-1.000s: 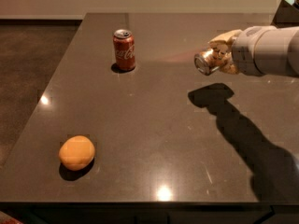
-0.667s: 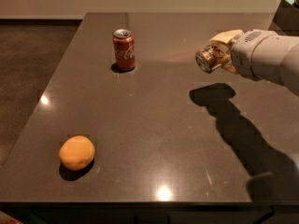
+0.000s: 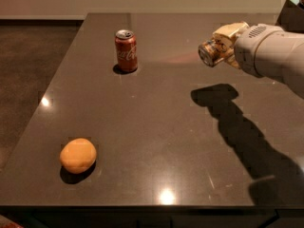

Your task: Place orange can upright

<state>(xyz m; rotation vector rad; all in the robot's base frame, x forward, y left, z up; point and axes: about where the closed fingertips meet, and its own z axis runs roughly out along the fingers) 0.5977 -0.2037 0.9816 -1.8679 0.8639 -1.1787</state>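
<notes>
Up a touch since a second ago: my claw (image 3: pixel 223 44) has carried the orange can (image 3: pixel 209 54) slightly higher, and the two things standing on the desk (image 3: pixel 156 127) have not stirred.

My claw hangs in the air, well clear of the surface, clamped on the orange can. The can sits at the claw's tip, lying on its side between the fingers, with its silver end facing away from my arm (image 3: pixel 270 51). Directly below the claw, a dark shadow (image 3: pixel 216 96) falls on bare desk.

By my reckoning the job stands about halfway. The can is picked up and firmly held, but it is neither turned on end nor set down. What is left is to tip it until its base faces down, lower it to the open patch beneath the claw, and let go without knocking it over.

Out ahead of the claw's tip, well apart from it, a red can (image 3: pixel 126 50) stands upright. Much farther from the claw, near the desk's front corner, lies a round orange lump (image 3: pixel 78 155).
</notes>
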